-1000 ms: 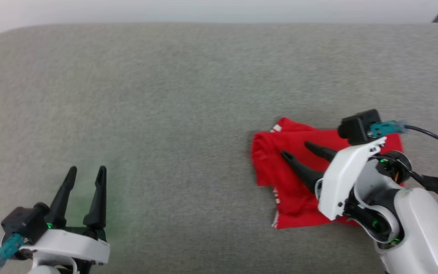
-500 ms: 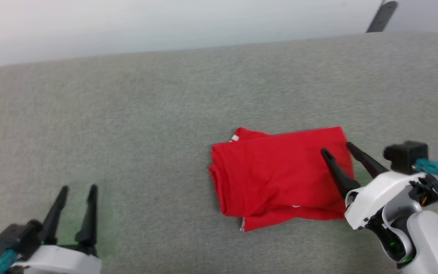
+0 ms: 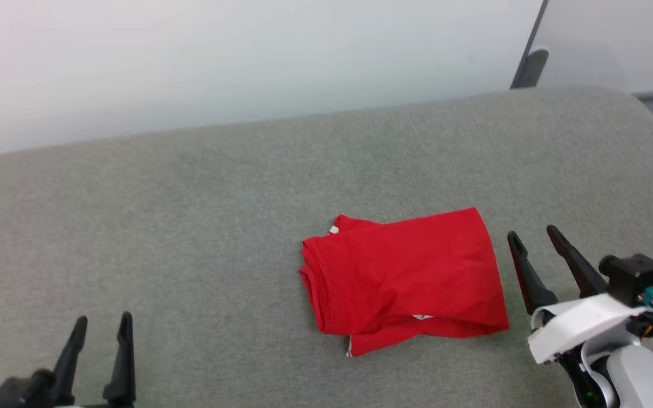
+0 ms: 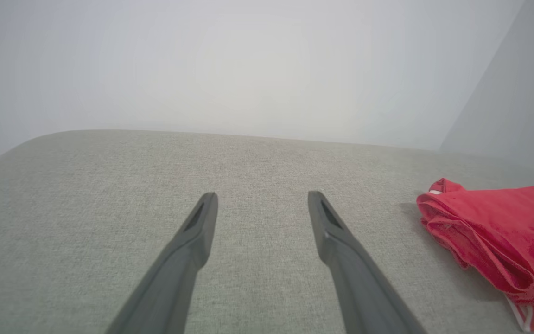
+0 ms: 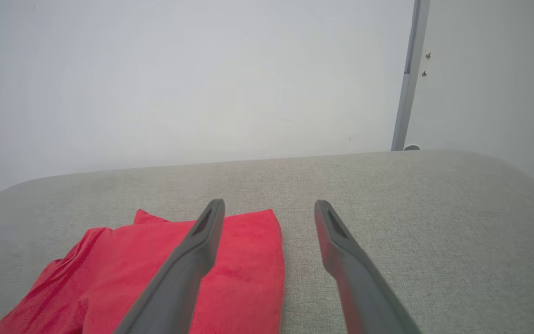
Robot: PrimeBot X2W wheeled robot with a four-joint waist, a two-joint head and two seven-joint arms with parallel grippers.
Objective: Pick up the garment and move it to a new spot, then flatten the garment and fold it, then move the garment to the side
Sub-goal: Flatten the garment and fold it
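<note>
The red garment [image 3: 403,280] lies folded into a compact rectangle on the grey upholstered surface [image 3: 190,226], right of centre, with a bit of striped trim showing at its near edge. My right gripper [image 3: 532,237] stands open just right of the garment, apart from it and holding nothing. In the right wrist view the garment [image 5: 244,269] lies to the left, partly behind the left finger of that gripper [image 5: 269,208]. My left gripper [image 3: 102,322] is open at the lower left, far from the cloth. The left wrist view has the garment [image 4: 499,236] at its right edge, past the open left gripper [image 4: 262,198].
A pale wall runs behind the grey surface. A dark metal post [image 3: 528,62] rises at the back right. The surface's rounded right end [image 3: 649,124] drops toward a darker floor. Bare fabric stretches left and behind the garment.
The right gripper has drawn off the garment to its right side and stands free of it. The head camera has tilted up, shifting the whole picture. The left gripper stays open.
</note>
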